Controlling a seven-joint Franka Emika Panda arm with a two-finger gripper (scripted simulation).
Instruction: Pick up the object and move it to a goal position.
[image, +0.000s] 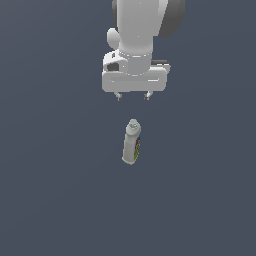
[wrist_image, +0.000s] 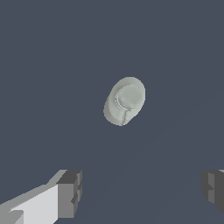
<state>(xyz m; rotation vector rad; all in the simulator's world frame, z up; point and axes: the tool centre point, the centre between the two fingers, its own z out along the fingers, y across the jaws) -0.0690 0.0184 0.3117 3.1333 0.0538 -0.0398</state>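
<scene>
bottle (image: 131, 142) stands near-upright, cap (wrist_image: 129, 97) toward the hand (image: 133, 96), which gapes wide, holding nothing.

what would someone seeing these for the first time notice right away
The eye goes first to the big white arm at the top of the exterior view, its gripper open and pointing down, empty. Just below it stands the one small thing in the scene, a slim off-white bottle with a coloured label strip, apart from the fingers. The wrist view looks down onto its round cap, and all around is plain dark grey ground.
</scene>
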